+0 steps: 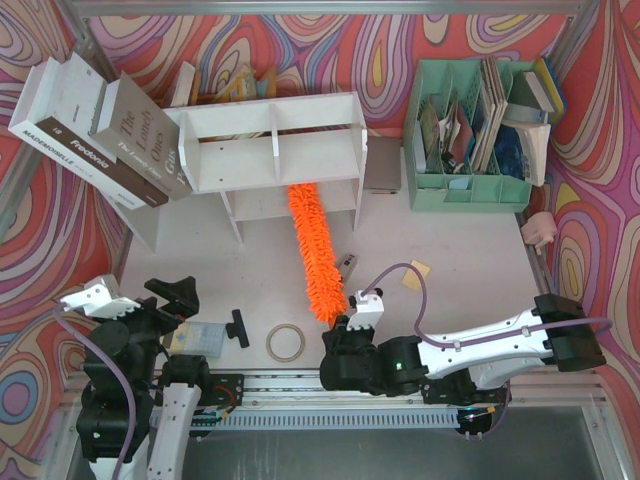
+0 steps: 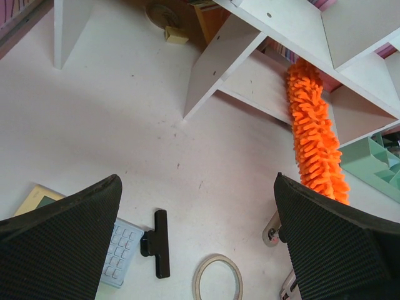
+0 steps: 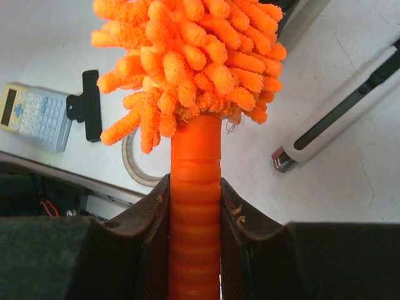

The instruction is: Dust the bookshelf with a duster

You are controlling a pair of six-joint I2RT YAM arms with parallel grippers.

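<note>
Clamping right jaws on the handle of the duster (image 1: 317,250), reaching its fluffy head into the lower tier of the bookshelf (image 1: 270,140). Holding left jaws wide apart, empty. Judging dusting barely begun, leaving the upper tier undone.

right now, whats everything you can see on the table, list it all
bookshelf: one, white, back centre
duster: one, orange, tip in the bookshelf's lower bay, handle toward the front
books: three, white and grey, leaning at back left
file organiser: one, mint green, back right
calculator: one, pale, front left
clip: one, black, beside the calculator
tape roll: one, tan, front centre
left gripper: one, black, open, front left
right gripper: one, black, shut on the duster handle
</note>
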